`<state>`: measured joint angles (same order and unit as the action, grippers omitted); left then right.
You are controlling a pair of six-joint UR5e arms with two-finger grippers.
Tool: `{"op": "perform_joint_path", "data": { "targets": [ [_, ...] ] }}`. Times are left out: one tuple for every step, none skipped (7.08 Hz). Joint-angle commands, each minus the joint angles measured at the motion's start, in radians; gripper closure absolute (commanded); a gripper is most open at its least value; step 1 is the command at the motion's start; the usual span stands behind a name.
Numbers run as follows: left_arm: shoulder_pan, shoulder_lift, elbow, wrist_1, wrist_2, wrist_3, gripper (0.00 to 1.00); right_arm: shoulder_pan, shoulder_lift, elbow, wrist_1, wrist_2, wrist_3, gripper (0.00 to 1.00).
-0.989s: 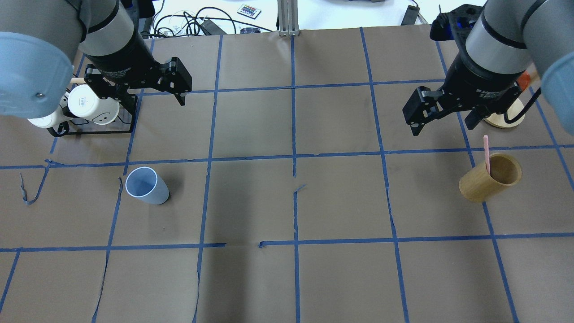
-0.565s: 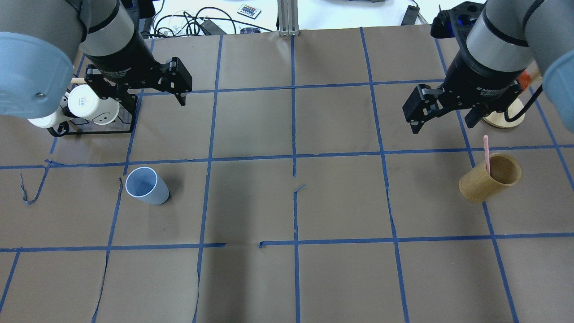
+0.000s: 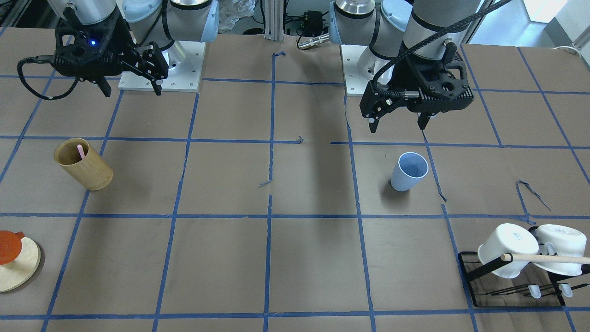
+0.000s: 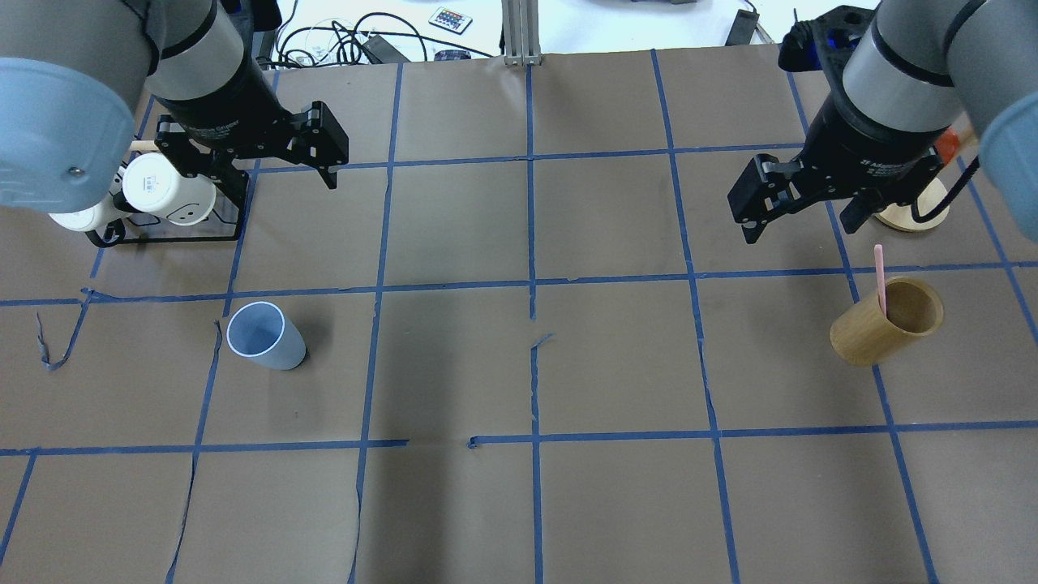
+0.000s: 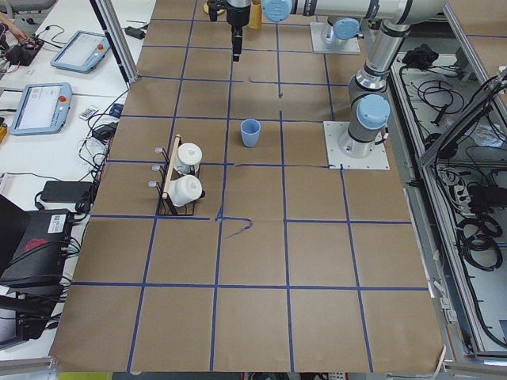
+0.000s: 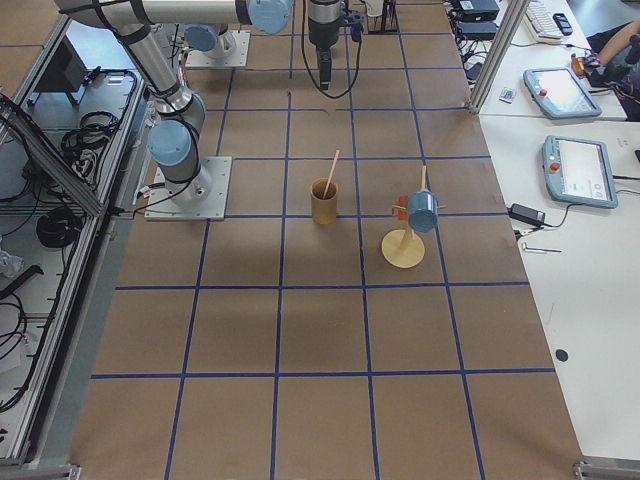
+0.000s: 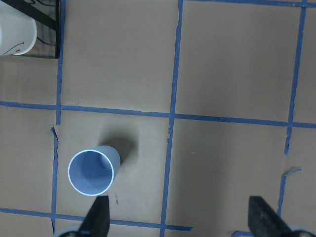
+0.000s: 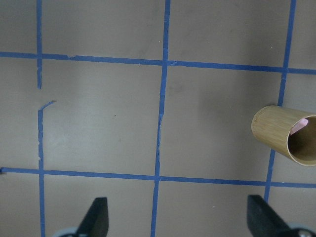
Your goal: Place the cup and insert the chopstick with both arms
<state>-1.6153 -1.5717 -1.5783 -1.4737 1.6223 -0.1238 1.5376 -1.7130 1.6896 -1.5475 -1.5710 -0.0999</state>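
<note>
The light blue cup (image 4: 263, 337) stands upright on the brown table, left of centre; it also shows in the front view (image 3: 409, 171) and the left wrist view (image 7: 91, 172). The pink chopstick (image 4: 879, 276) leans inside the tan bamboo cylinder (image 4: 880, 324) at the right; it also shows in the front view (image 3: 80, 151). My left gripper (image 4: 259, 172) is open and empty, high above the table, beyond the cup. My right gripper (image 4: 799, 231) is open and empty, high, beyond and left of the cylinder.
A black rack with white mugs (image 4: 166, 195) stands at the far left under my left arm. A round wooden stand (image 4: 912, 215) with hanging mugs sits at the far right, just beyond the cylinder. Blue tape lines grid the table.
</note>
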Motion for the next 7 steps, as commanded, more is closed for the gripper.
{"op": "perform_joint_path", "data": {
  "targets": [
    [0.000, 0.001, 0.000, 0.001, 0.001, 0.001, 0.00, -0.001, 0.007, 0.001, 0.001, 0.000, 0.000, 0.00],
    [0.000, 0.001, -0.002, 0.001, 0.001, 0.001, 0.00, -0.001, 0.012, 0.001, 0.000, -0.009, -0.001, 0.00],
    [0.000, 0.002, -0.003, 0.001, 0.001, 0.001, 0.00, -0.005, 0.013, -0.002, 0.000, -0.011, -0.001, 0.00],
    [0.000, 0.002, -0.003, 0.001, 0.002, 0.001, 0.00, -0.007, 0.013, -0.002, 0.000, -0.014, -0.010, 0.00],
    [0.000, 0.002, -0.002, 0.001, 0.001, 0.001, 0.00, -0.007, 0.013, -0.002, 0.000, -0.011, -0.017, 0.00],
    [0.000, 0.002, -0.003, 0.001, 0.001, 0.001, 0.00, -0.007, 0.013, -0.002, 0.000, -0.009, -0.014, 0.00],
    [0.000, 0.004, -0.006, 0.003, 0.002, 0.001, 0.00, -0.004, 0.013, -0.001, 0.001, -0.009, -0.014, 0.00]
  ]
}}
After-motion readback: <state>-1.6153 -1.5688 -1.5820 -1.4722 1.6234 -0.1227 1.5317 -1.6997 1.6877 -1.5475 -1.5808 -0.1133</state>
